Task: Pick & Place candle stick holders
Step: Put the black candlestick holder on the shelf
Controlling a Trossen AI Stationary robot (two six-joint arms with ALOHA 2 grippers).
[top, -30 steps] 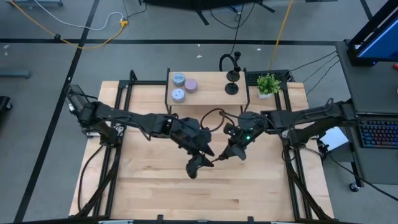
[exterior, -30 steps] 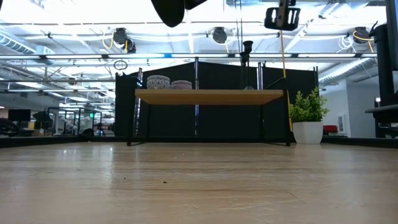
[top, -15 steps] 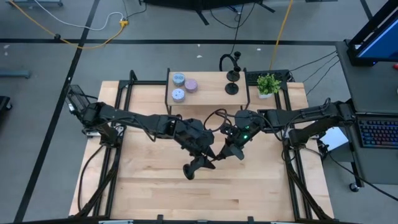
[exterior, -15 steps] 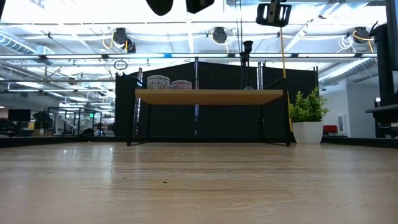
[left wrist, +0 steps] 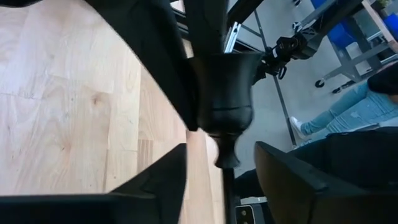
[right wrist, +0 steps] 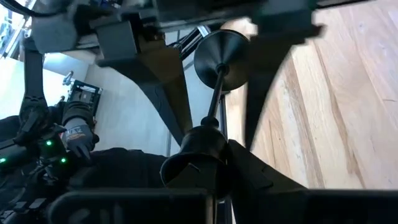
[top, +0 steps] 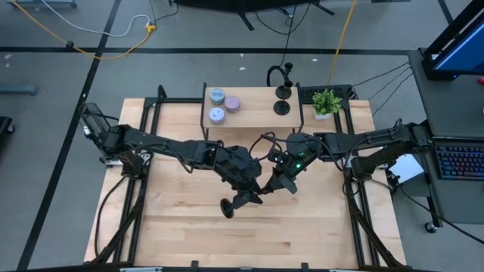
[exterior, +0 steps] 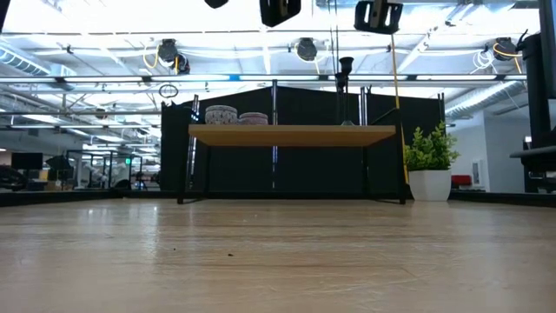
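Observation:
One matte-black candle stick holder (top: 240, 201) is in the air over the middle of the table, lying roughly level, with its disc base (top: 227, 208) toward the near left and its cup toward my right gripper. My right gripper (top: 269, 189) is shut on the cup end. My left gripper (top: 252, 196) is open. Its two fingers (right wrist: 169, 87) stand on either side of the thin stem (right wrist: 213, 102) without touching it. Two more black holders (top: 282, 100) stand on their bases on the small shelf table at the far side. My right gripper holds the holder by its cup (left wrist: 225, 87), at the end away from the disc base, pinched between its two fingers (right wrist: 249, 174). The fingers come roughly level from the table's right side, along the holder. The holder is lifted clear of the table, its stem and base sticking out toward the left arm.
The wooden shelf table (top: 253, 113) at the far middle carries three pastel candle tins (top: 224, 104) on its left part. A small potted plant (top: 327, 102) stands to its right. Bare tabletop (top: 249, 234) lies below and in front of both grippers.
My right gripper has gone a little toward the table's left edge and up, carrying the holder. The disc base has shifted left and has risen almost out of the top of the low view. My left gripper has stayed around the stem.

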